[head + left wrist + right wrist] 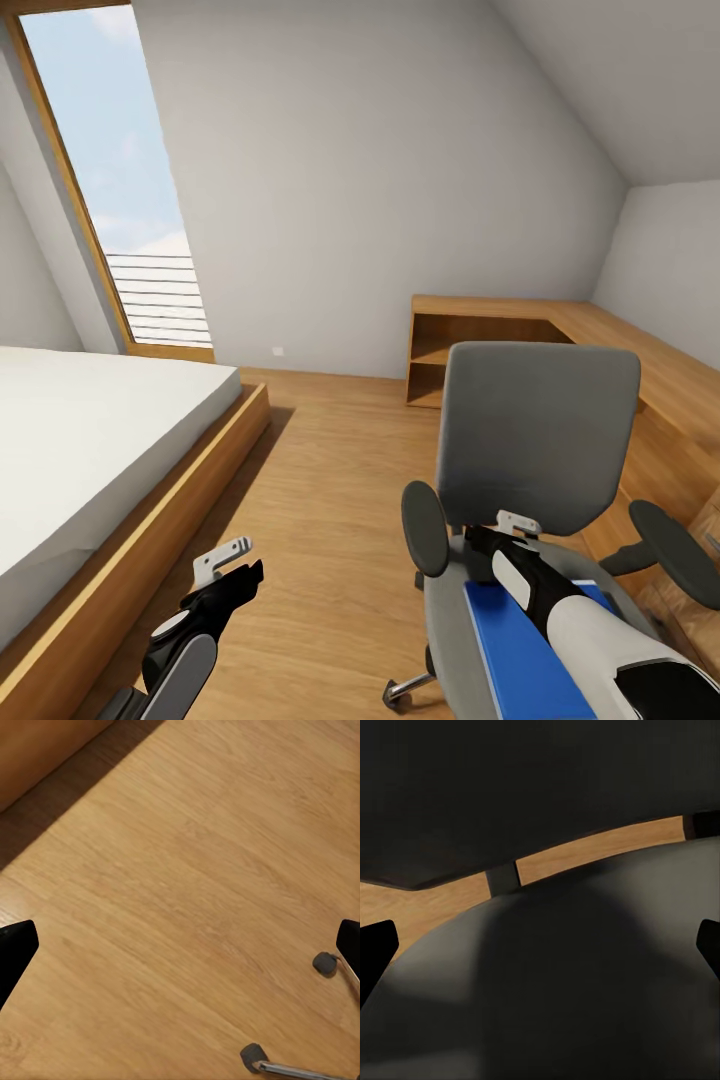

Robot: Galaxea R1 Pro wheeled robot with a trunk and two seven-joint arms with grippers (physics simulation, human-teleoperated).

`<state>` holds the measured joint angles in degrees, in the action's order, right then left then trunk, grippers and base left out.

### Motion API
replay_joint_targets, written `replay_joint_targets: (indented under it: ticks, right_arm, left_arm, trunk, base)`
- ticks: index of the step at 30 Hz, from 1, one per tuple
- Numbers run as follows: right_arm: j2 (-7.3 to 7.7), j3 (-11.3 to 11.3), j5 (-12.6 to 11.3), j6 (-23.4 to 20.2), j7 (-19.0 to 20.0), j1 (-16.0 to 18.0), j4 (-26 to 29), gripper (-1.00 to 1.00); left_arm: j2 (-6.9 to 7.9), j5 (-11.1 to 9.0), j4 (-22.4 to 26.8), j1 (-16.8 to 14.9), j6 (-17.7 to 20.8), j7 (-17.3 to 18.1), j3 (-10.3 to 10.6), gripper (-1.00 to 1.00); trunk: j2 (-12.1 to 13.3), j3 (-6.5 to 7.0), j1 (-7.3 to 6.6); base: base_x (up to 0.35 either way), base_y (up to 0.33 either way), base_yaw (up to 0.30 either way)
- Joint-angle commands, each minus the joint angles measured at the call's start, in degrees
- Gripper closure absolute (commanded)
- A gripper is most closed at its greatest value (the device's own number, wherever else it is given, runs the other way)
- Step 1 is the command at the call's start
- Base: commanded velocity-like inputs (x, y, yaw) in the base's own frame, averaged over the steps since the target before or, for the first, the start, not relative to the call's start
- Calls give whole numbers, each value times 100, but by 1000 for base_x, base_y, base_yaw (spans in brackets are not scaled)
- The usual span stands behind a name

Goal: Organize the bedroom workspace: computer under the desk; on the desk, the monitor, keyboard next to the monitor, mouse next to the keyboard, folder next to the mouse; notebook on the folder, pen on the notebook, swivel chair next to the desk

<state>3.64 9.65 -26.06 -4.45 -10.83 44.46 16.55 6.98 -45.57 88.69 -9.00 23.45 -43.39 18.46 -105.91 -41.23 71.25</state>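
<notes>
Over the chair seat, head view: right pincer (pixel 517 524) above the blue folder (pixel 520 650) lying flat on the swivel chair (pixel 535 440); fingers apart, holding nothing.
Left side, head view: left pincer (pixel 232 562) low above the floor (pixel 330 500) near the bed (pixel 90 440); opening hard to judge.
Left wrist view: bare floor, chair casters (pixel 252 1054); fingertips wide apart, empty.
Right wrist view: grey seat close below; fingertips wide, empty.
Folder handling: probably light, thin, slick; best pinched at an overhanging edge.
</notes>
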Motion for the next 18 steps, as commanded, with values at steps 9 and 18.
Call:
replay_joint_targets:
  ticks: [9, 18]
  right_arm:
    - [5, 37, -39, -76, -73, 1, -5, -100]
    - [15, 24, -52, -436, -85, 1, -13, -100]
  left_arm:
    - [5, -31, 8, -6, 12, -47, 14, -100]
    - [5, -31, 8, -6, 16, -47, 17, -100]
  trunk:
    - [-3, -6, -1]
    - [-3, -6, -1]
  base:
    - [0, 0, 0]
    - [0, 0, 0]
